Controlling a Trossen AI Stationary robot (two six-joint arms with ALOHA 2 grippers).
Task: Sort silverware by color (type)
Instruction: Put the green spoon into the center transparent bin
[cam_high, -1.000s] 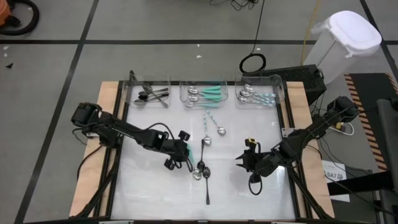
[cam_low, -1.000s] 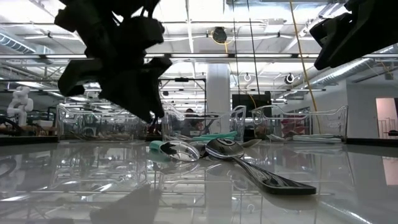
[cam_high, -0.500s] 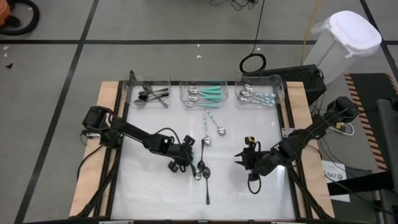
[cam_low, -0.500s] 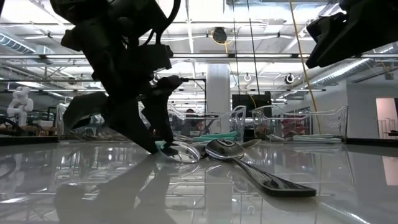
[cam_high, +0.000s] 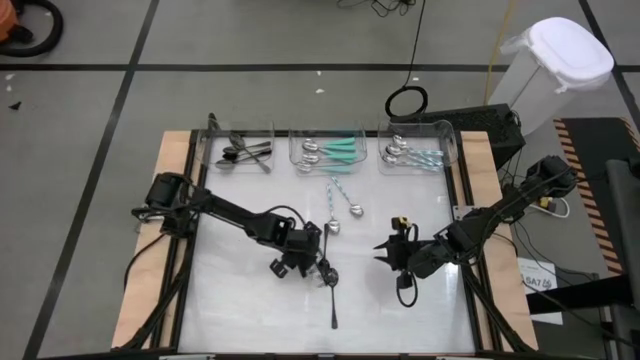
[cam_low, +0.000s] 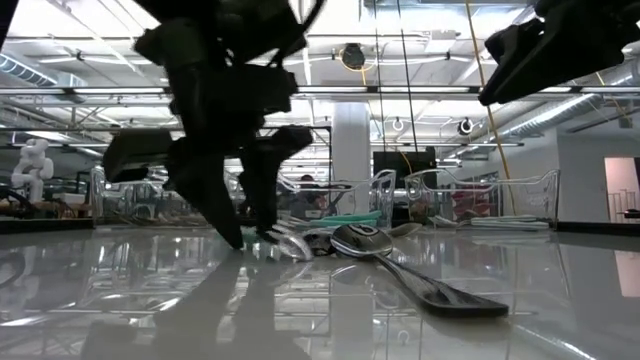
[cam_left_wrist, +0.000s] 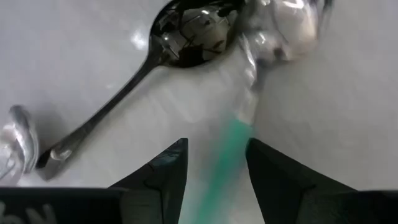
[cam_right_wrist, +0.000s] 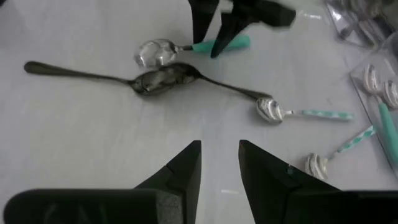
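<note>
A spoon with a silver bowl (cam_right_wrist: 155, 53) and a teal handle lies flat on the white table beside two dark spoons (cam_right_wrist: 163, 79) whose bowls overlap. My left gripper (cam_left_wrist: 216, 163) stands open over the teal handle, one finger on each side and the tips down at the table (cam_low: 250, 238). Near the table's right side my right gripper (cam_right_wrist: 219, 168) hovers open with nothing between its fingers. In the high view the left gripper (cam_high: 318, 262) is left of the right gripper (cam_high: 385, 250). My left gripper's open fingers (cam_left_wrist: 168, 168) straddle the teal handle (cam_left_wrist: 229, 152) and lie across it. They come steeply from above. Whether either finger touches the handle I cannot tell. The spoon lies flat on the table.
Three clear bins stand along the far edge, holding dark utensils (cam_high: 240, 150), teal-handled spoons (cam_high: 327, 150) and pale-blue-handled spoons (cam_high: 415, 152). Loose pale-blue-handled spoons (cam_high: 345, 198) lie in front of the bins. Bare table (cam_high: 240, 310) lies near the front left.
My left gripper has moved down, rolling a little. Its fingertips now stand at the table on either side of the teal handle. The spoons lie where they were.
</note>
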